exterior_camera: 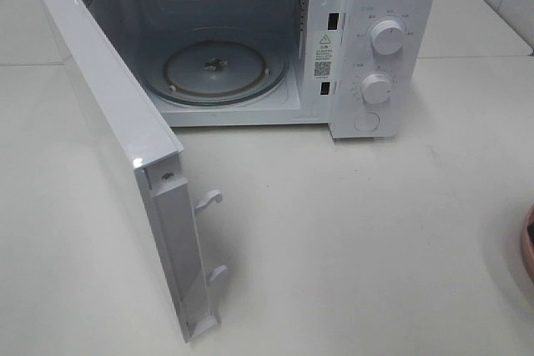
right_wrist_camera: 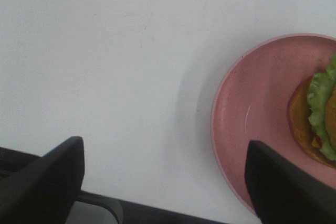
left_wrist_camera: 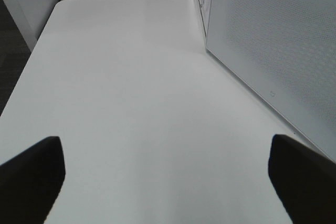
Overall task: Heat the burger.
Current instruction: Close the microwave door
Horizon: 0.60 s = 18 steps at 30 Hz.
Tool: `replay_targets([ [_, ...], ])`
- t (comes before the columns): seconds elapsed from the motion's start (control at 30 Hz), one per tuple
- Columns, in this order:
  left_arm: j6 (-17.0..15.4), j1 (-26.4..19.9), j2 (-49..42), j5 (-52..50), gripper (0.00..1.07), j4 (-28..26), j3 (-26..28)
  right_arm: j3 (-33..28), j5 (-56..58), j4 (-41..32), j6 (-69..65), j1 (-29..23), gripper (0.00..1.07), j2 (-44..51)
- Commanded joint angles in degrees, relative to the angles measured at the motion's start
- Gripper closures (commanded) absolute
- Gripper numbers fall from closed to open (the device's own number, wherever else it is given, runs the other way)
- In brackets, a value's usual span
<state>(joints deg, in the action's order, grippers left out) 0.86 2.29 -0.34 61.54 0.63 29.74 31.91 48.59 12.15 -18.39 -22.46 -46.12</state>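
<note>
Because the burger (right_wrist_camera: 317, 121) sits on the pink plate (right_wrist_camera: 252, 114) rather than on the bare table (exterior_camera: 350, 239), it can be carried as one load, and that seems the reason it is served this way; only part of it shows in the right wrist view, lettuce frill and brown bun at the frame's edge, with the plate's rim curving around it; in the high view just a sliver of that plate (exterior_camera: 529, 243) peeks in at the right border, well apart from the microwave (exterior_camera: 367, 39), and the burger itself is cut off there. Hanging above the table just beside the plate, the right gripper (right_wrist_camera: 163, 182) has its two dark fingers spread wide and nothing between them, one finger (right_wrist_camera: 286, 182) over the plate's near rim, which reads as a line-up for taking the plate by its edge; the grasp is not yet made. Off to the other side, the left gripper (left_wrist_camera: 168, 182) hovers with its jaws likewise spread and empty, facing the outer panel of the microwave door (left_wrist_camera: 273, 45); that door (exterior_camera: 108, 139) stands swung fully open, baring the glass turntable (exterior_camera: 219, 68) so the cavity is ready to receive the plate; the two knobs (exterior_camera: 382, 60) wait on the front panel for the heating step.
</note>
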Motion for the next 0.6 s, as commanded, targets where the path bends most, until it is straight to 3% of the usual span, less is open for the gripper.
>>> replay_targets([
  [0.03, -0.06, -0.23, -0.11, -0.17, 0.09, 0.06, 0.00, 0.23, 3.09, -0.69, 0.86, 0.11, 0.29, 2.75],
  [0.27, -0.06, -0.23, -0.11, -0.17, 0.09, 0.06, 0.00, -0.63, 9.80, -2.81, 1.15, 0.11, 0.31, 11.40],
  [0.47, -0.06, -0.23, -0.11, -0.17, 0.09, 0.06, 0.00, -2.46, 9.05, -3.55, 1.09, 0.17, 0.31, 18.96],
  [0.6, -0.06, -0.23, -0.11, -0.17, 0.09, 0.06, 0.00, -2.46, 8.71, -3.55, 1.66, 4.24, 0.31, 26.13],
])
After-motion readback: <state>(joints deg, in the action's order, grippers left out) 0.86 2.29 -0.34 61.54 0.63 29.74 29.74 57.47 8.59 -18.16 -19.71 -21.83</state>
